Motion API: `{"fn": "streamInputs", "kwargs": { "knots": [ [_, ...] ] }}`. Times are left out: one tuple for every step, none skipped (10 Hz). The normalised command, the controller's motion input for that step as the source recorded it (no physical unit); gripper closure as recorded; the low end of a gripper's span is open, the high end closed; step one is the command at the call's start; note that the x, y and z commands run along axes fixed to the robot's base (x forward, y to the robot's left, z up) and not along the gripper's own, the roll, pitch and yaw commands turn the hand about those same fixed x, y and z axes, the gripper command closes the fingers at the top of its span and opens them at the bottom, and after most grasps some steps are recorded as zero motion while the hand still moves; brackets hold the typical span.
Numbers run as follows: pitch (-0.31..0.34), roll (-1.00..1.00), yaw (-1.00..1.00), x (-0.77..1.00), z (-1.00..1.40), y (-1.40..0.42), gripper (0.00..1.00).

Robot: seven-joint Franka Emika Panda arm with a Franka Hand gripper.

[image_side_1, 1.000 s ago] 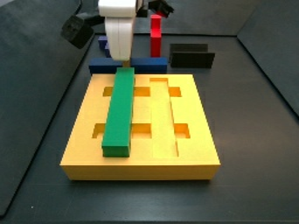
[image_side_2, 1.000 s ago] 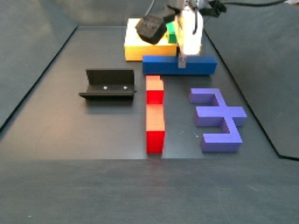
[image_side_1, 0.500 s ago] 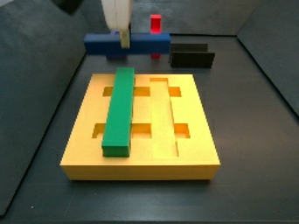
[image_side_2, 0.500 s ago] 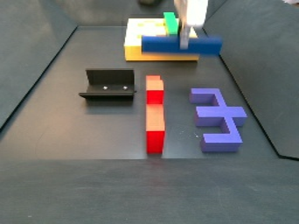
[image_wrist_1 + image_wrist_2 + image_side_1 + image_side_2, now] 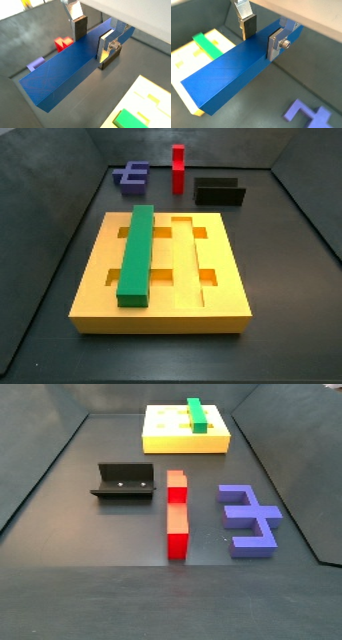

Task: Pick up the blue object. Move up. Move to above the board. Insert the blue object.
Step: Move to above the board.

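In both wrist views the blue object (image 5: 70, 67) (image 5: 234, 75), a long plain bar, hangs clear of the floor, clamped across its width. The gripper (image 5: 93, 40) (image 5: 262, 37) is shut on it, one dark pad on each long side near the middle. Neither gripper nor bar shows in either side view. The board (image 5: 214, 303) (image 5: 167, 444) is a thick yellow slab with grooves and cut-outs. A green bar (image 5: 136, 253) (image 5: 197, 414) lies in one of its grooves. In the wrist views the board (image 5: 188, 55) (image 5: 150, 97) lies below and off to one side of the held bar.
A red bar (image 5: 175, 514) (image 5: 177, 168) and a purple-blue E-shaped block (image 5: 247, 519) (image 5: 132, 174) lie on the dark floor. The fixture (image 5: 123, 481) (image 5: 219, 191) stands beside the red bar. Dark walls close in the floor.
The gripper has risen with the blue object, from floor level next to the board up out of both side views.
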Motion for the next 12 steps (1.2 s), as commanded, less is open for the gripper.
{"fn": "streamInputs", "kwargs": {
  "knots": [
    [0.064,-0.06,-0.01,0.01,0.62,0.0,1.0],
    [0.068,-0.05,-0.01,0.04,0.29,0.01,1.0],
    [0.077,-0.05,-0.01,0.03,0.21,0.01,1.0],
    [0.043,-0.01,1.0,0.49,0.35,-1.4,1.0],
    [0.045,0.0,1.0,0.49,0.31,-1.4,1.0],
    [0.059,0.01,1.0,0.54,0.29,-1.4,1.0],
    [0.066,0.0,1.0,0.6,0.3,-1.4,1.0],
    [0.078,0.0,1.0,0.63,0.33,-1.4,1.0],
    [0.081,0.01,1.0,0.34,0.17,-0.75,1.0],
    [0.085,0.01,1.0,0.17,0.07,-0.27,1.0],
    [0.082,0.01,1.0,0.09,0.05,-0.15,1.0],
    [0.085,0.01,1.0,0.05,0.04,-0.1,1.0]
  ]
}}
